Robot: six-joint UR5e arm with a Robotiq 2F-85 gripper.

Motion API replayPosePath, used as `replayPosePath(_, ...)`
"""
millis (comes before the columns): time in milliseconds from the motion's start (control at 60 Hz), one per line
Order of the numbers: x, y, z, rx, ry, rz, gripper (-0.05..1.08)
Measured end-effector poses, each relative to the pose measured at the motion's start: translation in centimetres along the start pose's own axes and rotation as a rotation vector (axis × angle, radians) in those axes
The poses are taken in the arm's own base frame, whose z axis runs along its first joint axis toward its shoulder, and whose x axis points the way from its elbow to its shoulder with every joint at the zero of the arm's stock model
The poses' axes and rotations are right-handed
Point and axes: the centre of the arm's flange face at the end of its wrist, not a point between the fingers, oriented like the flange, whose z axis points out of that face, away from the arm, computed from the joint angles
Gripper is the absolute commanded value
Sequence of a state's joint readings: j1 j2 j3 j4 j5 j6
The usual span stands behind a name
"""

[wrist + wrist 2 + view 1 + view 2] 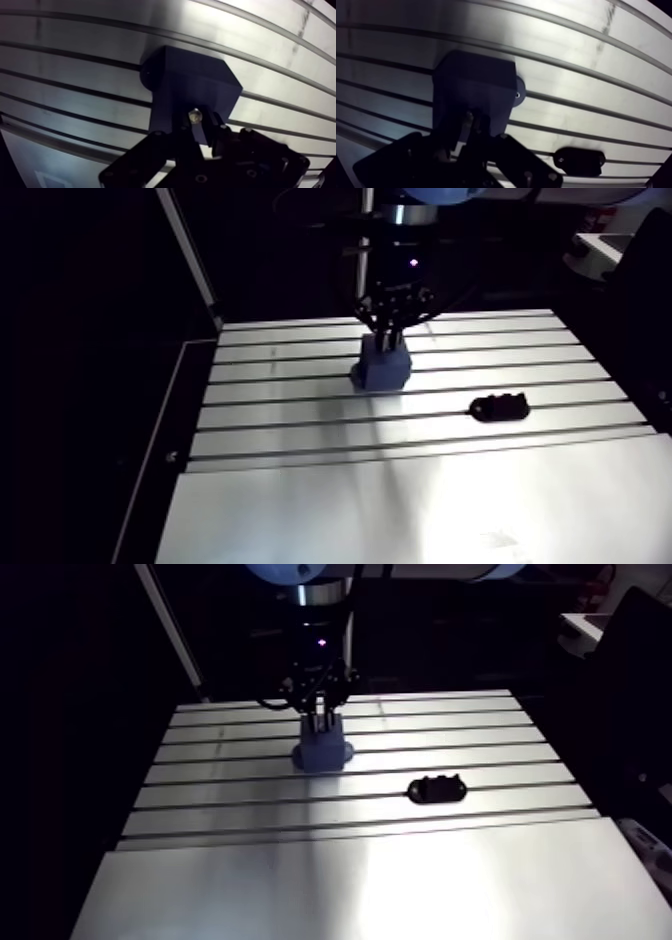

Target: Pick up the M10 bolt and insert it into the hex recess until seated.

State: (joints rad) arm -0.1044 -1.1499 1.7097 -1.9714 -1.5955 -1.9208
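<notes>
**Arm view**
- Worktop [400, 498]: slotted aluminium. Dark slots [400, 395] run across its far part, and a plain plate lies nearer the camera.
- Blue block [382, 370]: stands upright on the slotted part, toward the far side, with a low foot spreading out at its base.
- End effector [392, 338]: comes straight down from above, with its tips right at the top of the blue block. The fingers are too small and dark here to read.
- Black part [500, 405]: low and oblong, lying flat on the worktop. It is well apart from the blue block, nearer the camera and off to one side.

**Wrist view**
- End effector: the fingers [212, 131] are drawn narrow, pinching the M10 bolt between them.
- M10 bolt [195, 116]: only a small metallic end glints between the fingertips, directly over the top face of the blue block. The fingers hide the rest, so it cannot be told how far it has entered the block.
- Blue block: sits right under and ahead of the fingers, across several slots.
- Flange [518, 95]: a rounded tab with a small hole in it, sticking out at the block's foot and resting on the worktop.
- Black part: lies beside the end effector, apart from both the block and the fingers, flat along a slot.
</notes>
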Motion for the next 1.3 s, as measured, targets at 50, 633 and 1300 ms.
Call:
replayPosePath(50, 0.00, 0.01, 0.00, 0.000, -0.001, -0.004, 0.75)
replayPosePath(633, 0.13, -0.10, 0.02, 0.001, -0.002, -0.071, 0.75)
replayPosePath(1300, 0.32, -0.27, -0.37, 0.001, -0.003, -0.110, 0.76)
